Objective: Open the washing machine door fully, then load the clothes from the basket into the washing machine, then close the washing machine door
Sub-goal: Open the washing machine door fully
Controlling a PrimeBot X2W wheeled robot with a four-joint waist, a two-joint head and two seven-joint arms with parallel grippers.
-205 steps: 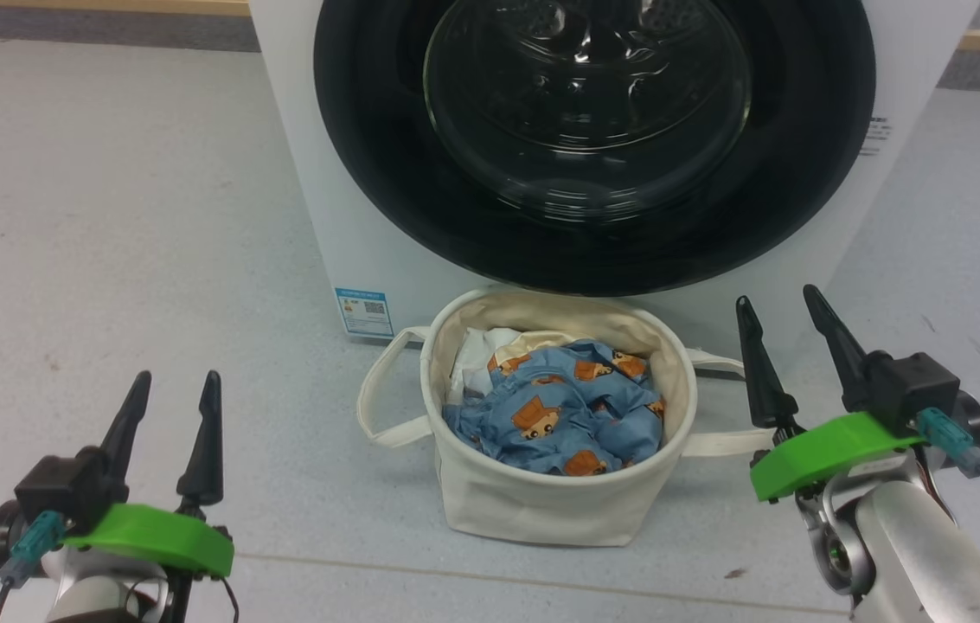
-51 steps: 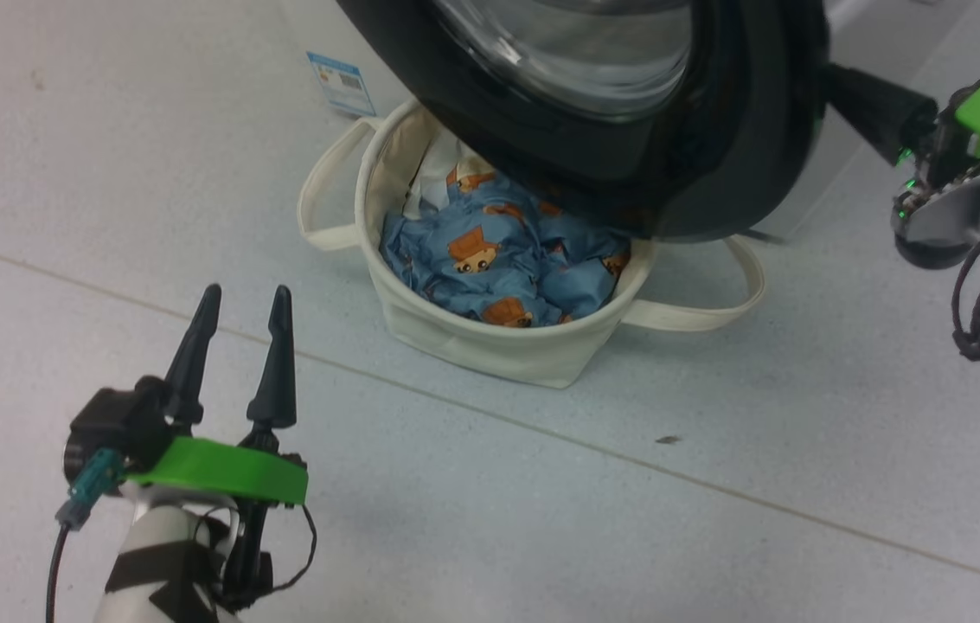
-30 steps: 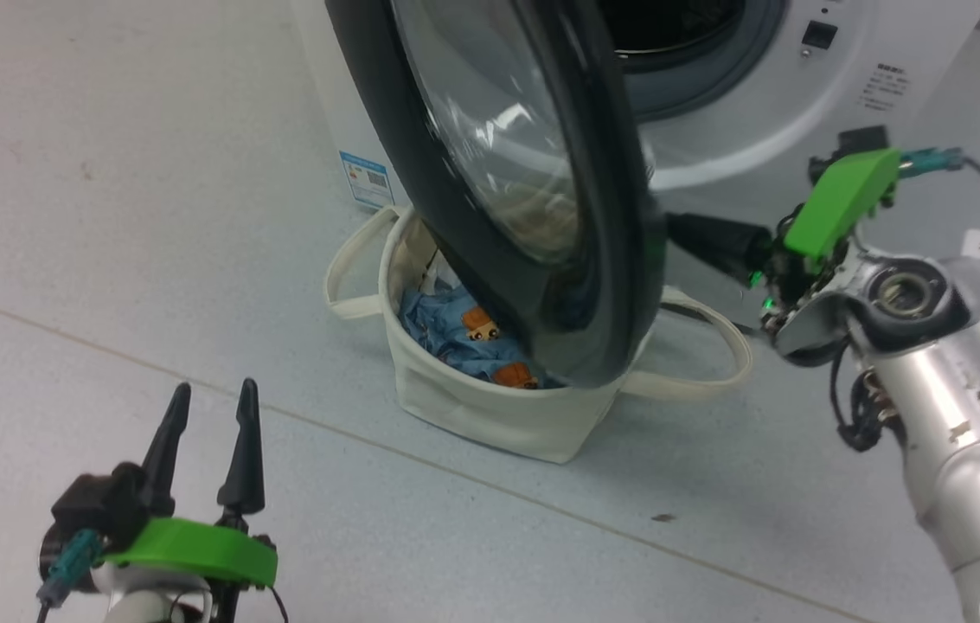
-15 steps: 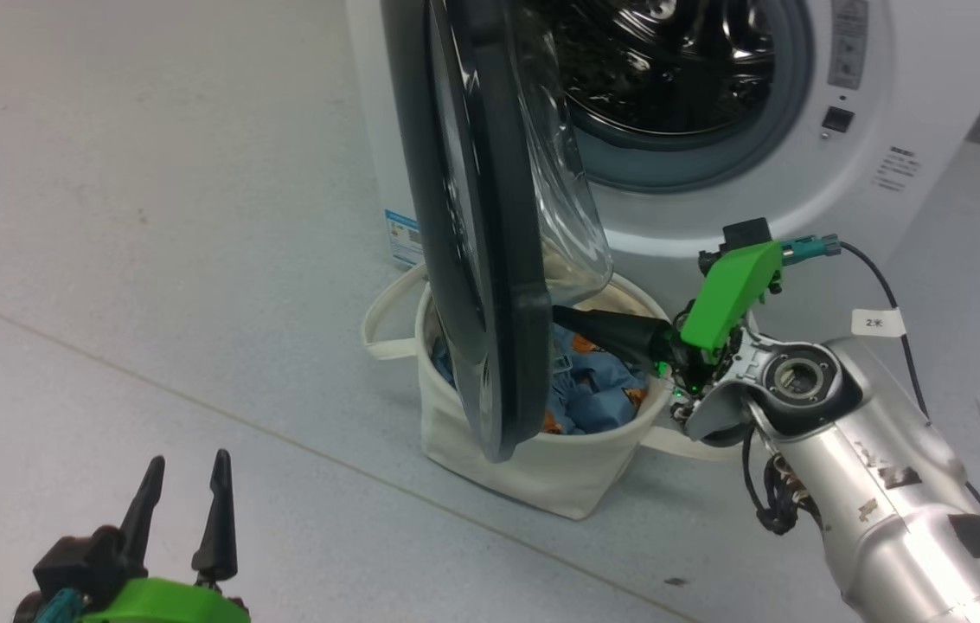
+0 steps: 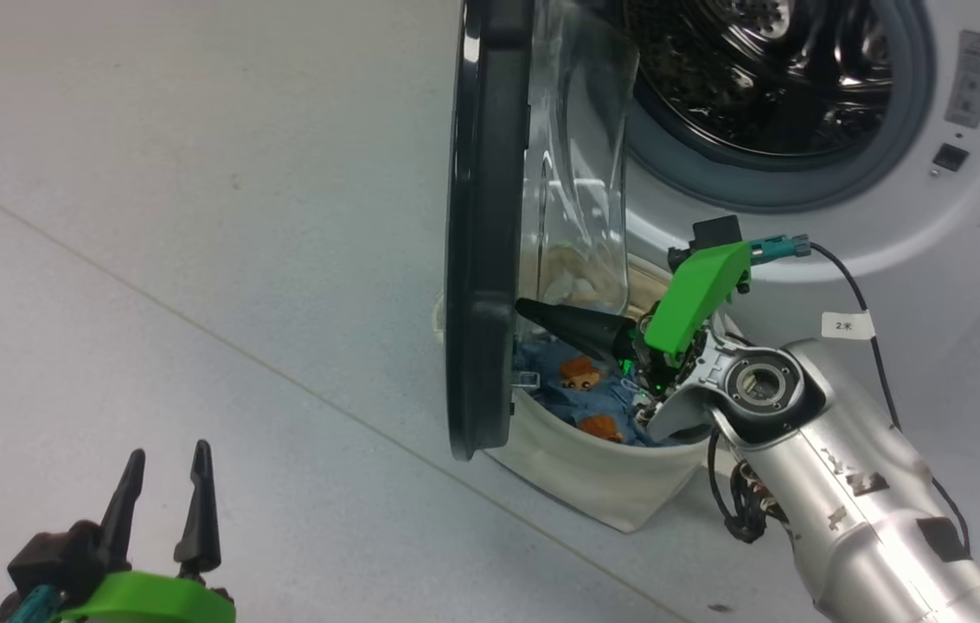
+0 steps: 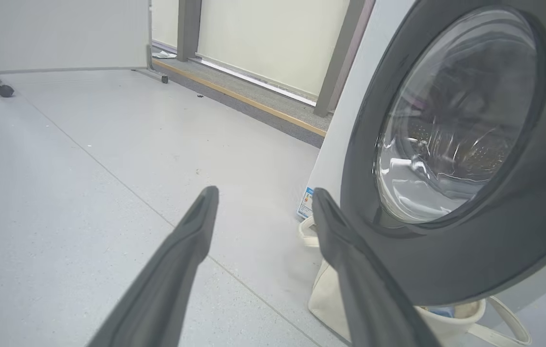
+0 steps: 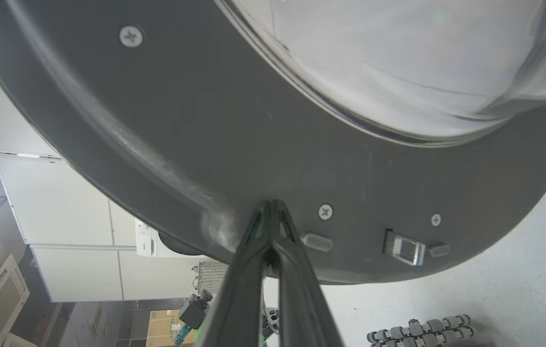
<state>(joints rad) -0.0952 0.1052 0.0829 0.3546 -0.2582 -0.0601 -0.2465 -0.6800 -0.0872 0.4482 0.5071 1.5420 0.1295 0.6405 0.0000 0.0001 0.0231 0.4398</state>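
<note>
The washing machine door [image 5: 481, 260] stands edge-on, swung out from the washing machine [image 5: 887, 234], with the drum [image 5: 758, 69] exposed. The door overhangs the left part of the basket [image 5: 593, 467], which sits on the floor [image 5: 195, 216] just before the machine. The clothes [image 5: 580, 381] lie inside the basket. The right pincer [image 5: 522, 306] is pressed together, tips against the door's inner rim, above the basket. The left pincer [image 5: 168, 450] is spread, empty, near left and well apart.
</note>
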